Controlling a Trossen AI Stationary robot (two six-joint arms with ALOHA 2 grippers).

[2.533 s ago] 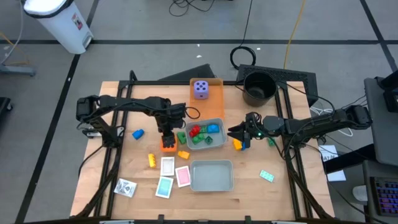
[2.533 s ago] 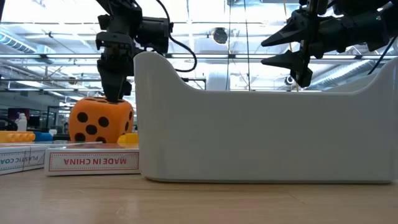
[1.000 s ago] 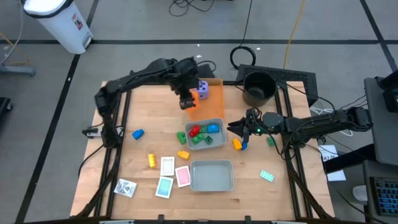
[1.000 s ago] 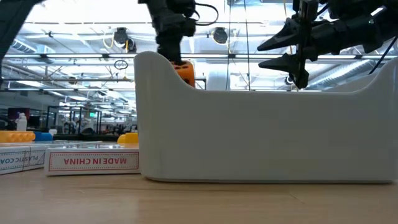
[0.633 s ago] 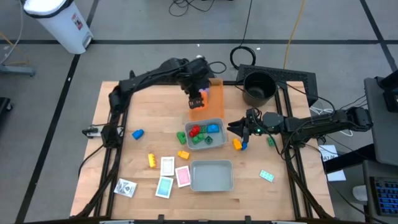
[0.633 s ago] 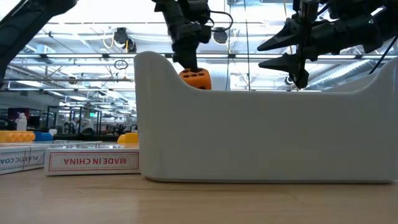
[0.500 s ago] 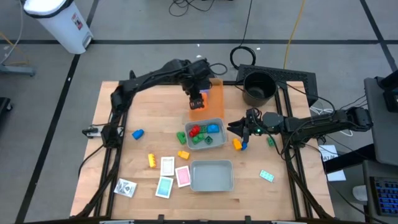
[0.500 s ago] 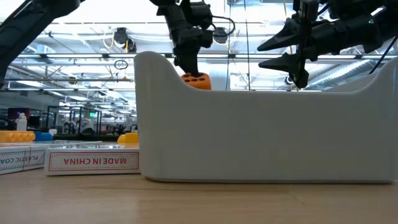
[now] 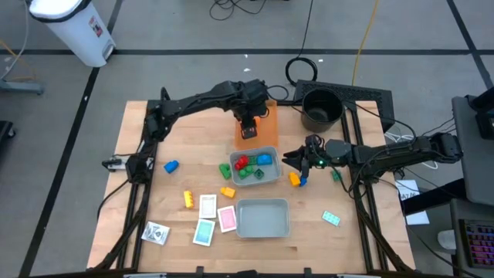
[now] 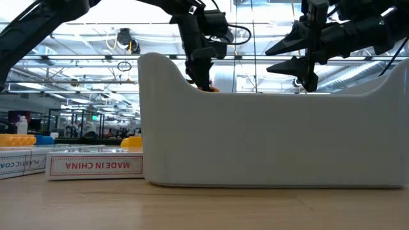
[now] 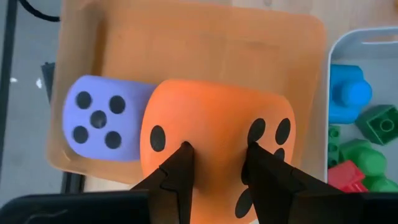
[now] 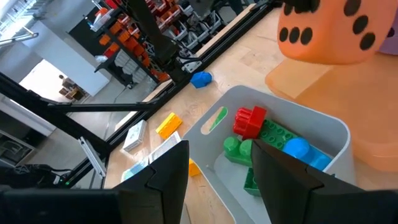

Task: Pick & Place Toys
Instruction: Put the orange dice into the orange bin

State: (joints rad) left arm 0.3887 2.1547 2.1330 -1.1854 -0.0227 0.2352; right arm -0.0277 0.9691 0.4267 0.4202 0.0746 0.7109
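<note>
My left gripper is over the flat orange tray at the table's far middle, shut on the orange dotted die. The purple die lies in the tray right beside it, hidden by the arm in the high view. My right gripper hangs open and empty just right of the grey tray of bricks, above a yellow brick. In the low view only a sliver of the orange die shows over the near grey tray's wall. My left gripper comes at the orange die from above, pointing down. Its two fingertips are set on the die's upward face, with a strip of that face between them. The die sits upright over the orange tray, held clear of it.
The grey tray holds red, green and blue bricks. An empty grey tray stands near the front. Cards, a blue brick, yellow bricks and a teal card lie on the table. A black pot stands far right.
My left gripper has carried the orange die toward the table's right edge over the orange tray and gone up with it; in the low view the die has moved almost out of sight behind the grey tray's wall.
</note>
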